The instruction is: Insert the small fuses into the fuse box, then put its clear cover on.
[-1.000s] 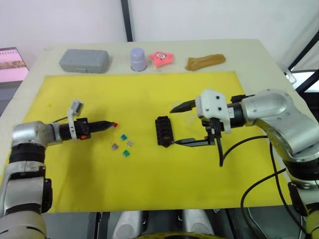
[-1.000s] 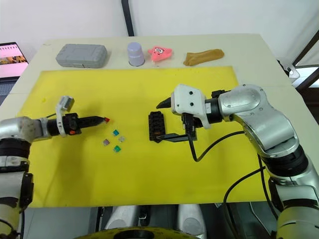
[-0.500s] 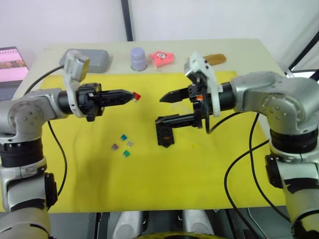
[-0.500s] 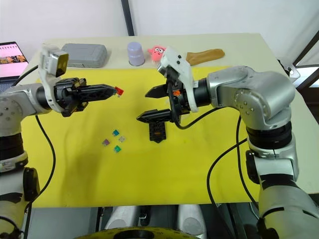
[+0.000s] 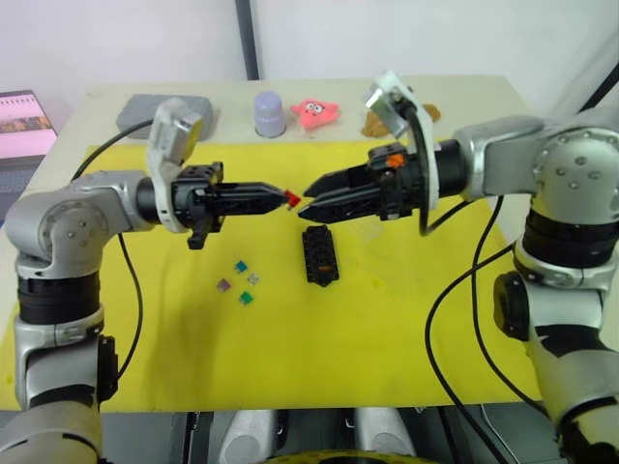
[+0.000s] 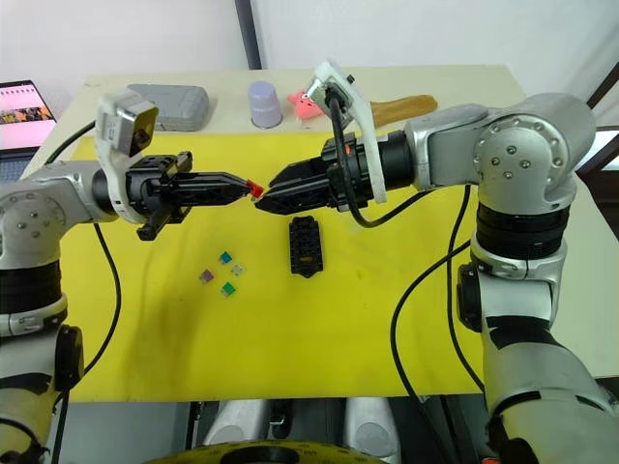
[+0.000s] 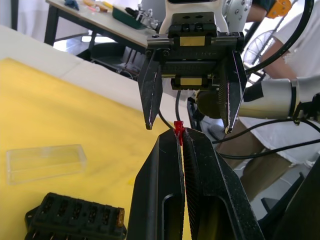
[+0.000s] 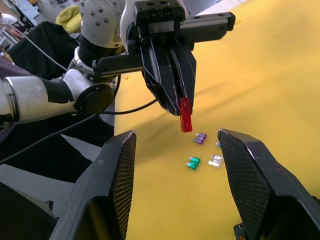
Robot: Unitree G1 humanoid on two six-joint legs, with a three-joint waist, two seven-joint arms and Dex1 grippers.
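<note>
Above the yellow mat (image 5: 387,319), over the fuse box (image 5: 319,256), my left pincer (image 5: 280,195) grips the red fuse (image 5: 292,199) tip-outward, my open right pincer (image 5: 308,200) facing, straddling it.

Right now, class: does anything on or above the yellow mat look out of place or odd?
Yes. The red fuse is not near a slot: the left gripper pinches it in mid-air above the fuse box, tip to tip with the open right gripper. The clear cover lies off the box.
</note>
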